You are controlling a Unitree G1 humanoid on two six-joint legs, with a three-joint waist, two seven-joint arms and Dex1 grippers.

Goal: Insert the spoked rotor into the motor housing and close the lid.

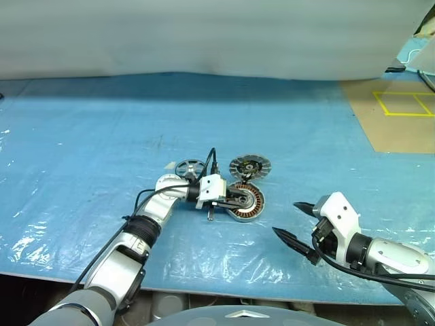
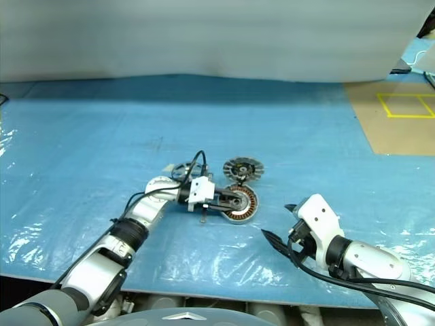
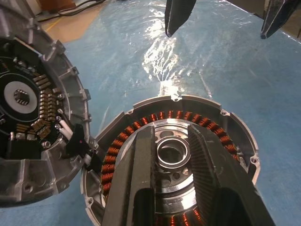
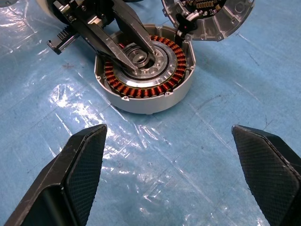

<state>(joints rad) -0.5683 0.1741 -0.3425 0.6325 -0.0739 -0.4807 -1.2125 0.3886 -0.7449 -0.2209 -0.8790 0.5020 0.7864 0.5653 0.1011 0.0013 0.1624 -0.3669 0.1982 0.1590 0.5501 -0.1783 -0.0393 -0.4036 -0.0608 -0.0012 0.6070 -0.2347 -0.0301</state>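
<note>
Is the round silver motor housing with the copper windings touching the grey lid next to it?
Touching. In the left wrist view, the round silver motor housing with copper windings meets the rim of the grey ribbed lid, with no blue sheet between them.

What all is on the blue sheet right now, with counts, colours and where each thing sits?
motor housing: one, silver with copper windings, centre of the sheet, under the left hand.
lid: one, grey, touching the housing's far edge.
spoked rotor: one, grey, flat behind the left wrist.
plastic sheet: one, blue, covering the table.
brown board with yellow lines: one, far right.
left hand: black fingers nearly closed on the housing's central ring.
right hand: black fingers wide open, empty, apart from the housing on its left.
</note>
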